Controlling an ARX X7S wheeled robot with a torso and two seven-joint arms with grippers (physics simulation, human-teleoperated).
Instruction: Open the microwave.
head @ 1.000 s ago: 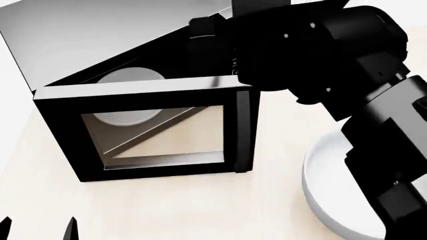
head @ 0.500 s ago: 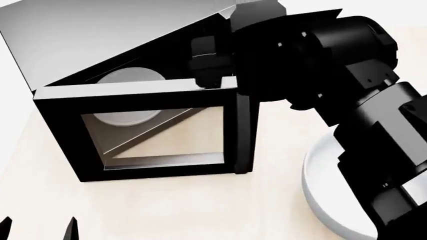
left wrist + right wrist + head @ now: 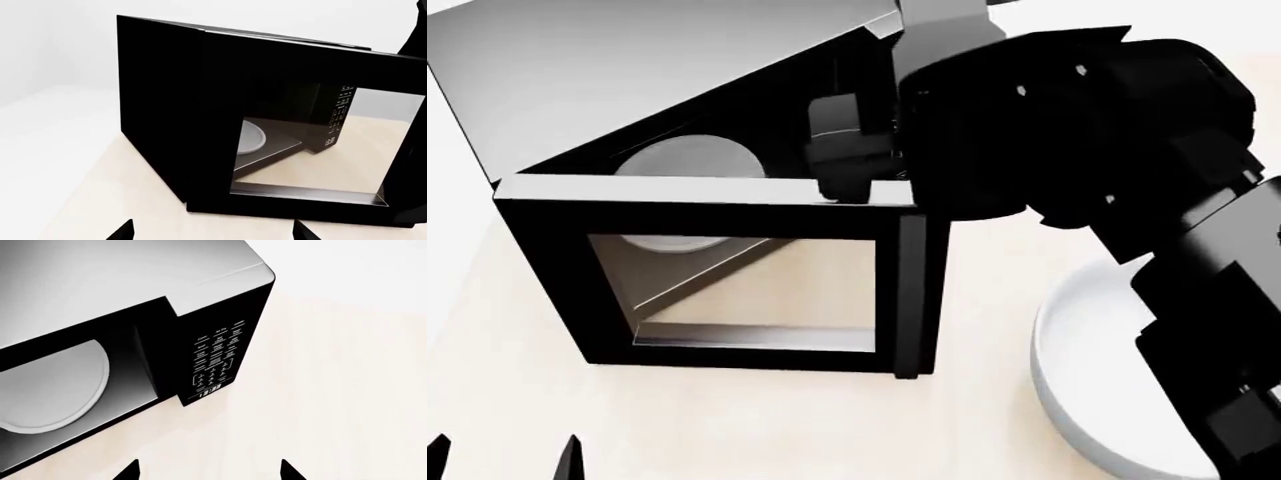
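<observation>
The microwave (image 3: 627,70) is a large black box with a grey metallic top at the upper left of the head view. Its glass-windowed door (image 3: 747,285) stands swung open toward me, with the vertical handle (image 3: 913,290) at its free edge. The white turntable (image 3: 687,160) shows inside. My right gripper (image 3: 843,172) hangs open and empty just above the door's top edge, by the cavity opening. In the right wrist view the gripper (image 3: 208,472) faces the keypad (image 3: 217,357) and the turntable (image 3: 50,390). My left gripper (image 3: 501,460) is open and empty, low in front of the door; it also shows in the left wrist view (image 3: 212,234).
A large white bowl (image 3: 1081,390) sits on the pale tabletop (image 3: 761,420) to the right of the door, partly under my right arm (image 3: 1121,140). The open door (image 3: 320,125) sticks out over the table in front of the microwave.
The door has swung further open toward me. My right gripper has come down and a little left to the door's top edge. The left gripper has not moved.
</observation>
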